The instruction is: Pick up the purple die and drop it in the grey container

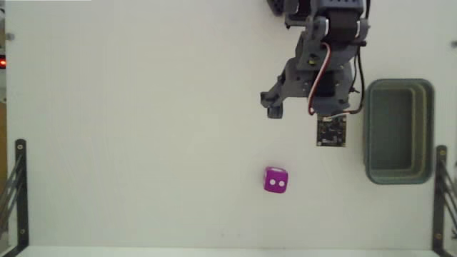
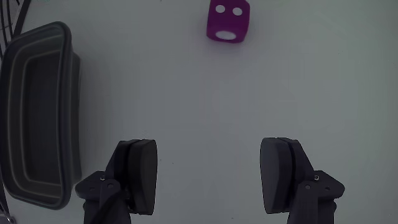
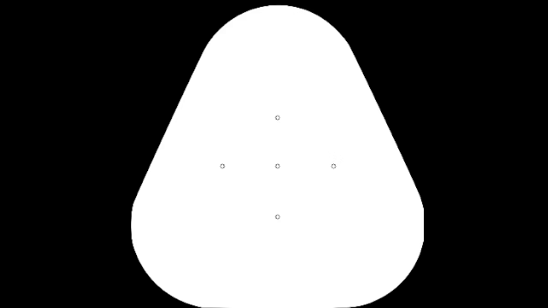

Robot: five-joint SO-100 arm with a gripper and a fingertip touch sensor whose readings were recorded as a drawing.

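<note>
White table (image 1: 143, 107), bare surface, served as work area. Grey container (image 1: 398, 130) sat at right edge in fixed view, open side up, nothing visible inside; prob. kept near arm for a short carry. Arm w/ gripper (image 2: 208, 177) hung above table between tub and die, jaws spread wide, holding nothing, likely readied for approach. Small black circuit board (image 1: 332, 130) rode on the arm beside the tub. Purple die (image 1: 275, 180) lay loose on table, well apart from gripper, two pips up; seen ahead in wrist view (image 2: 228, 21).
</note>
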